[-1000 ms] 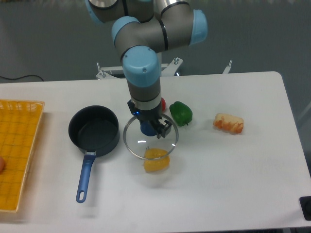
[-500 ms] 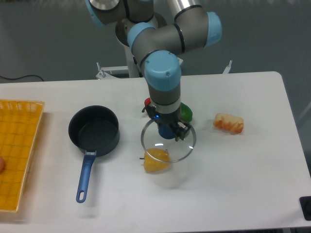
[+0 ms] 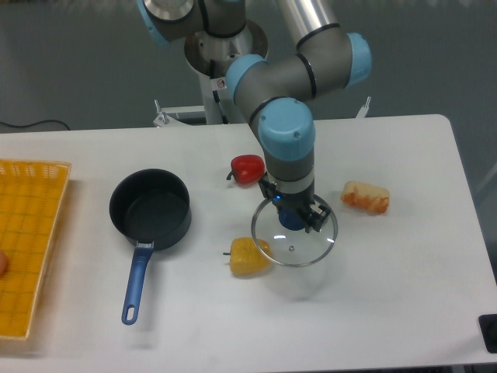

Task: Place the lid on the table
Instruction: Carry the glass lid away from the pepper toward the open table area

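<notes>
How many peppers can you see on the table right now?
2. A red pepper lies behind and left of the gripper; a yellow pepper sits beside the left edge of the held lid. More may be hidden behind the arm.

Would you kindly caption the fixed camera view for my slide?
Hand carries the glass lid above the white table, right of the open pot.

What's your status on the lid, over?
Gripper shut on the lid by its knob. Lid held above the table, not set down. Yellow pepper close beside the lid's left edge.
</notes>
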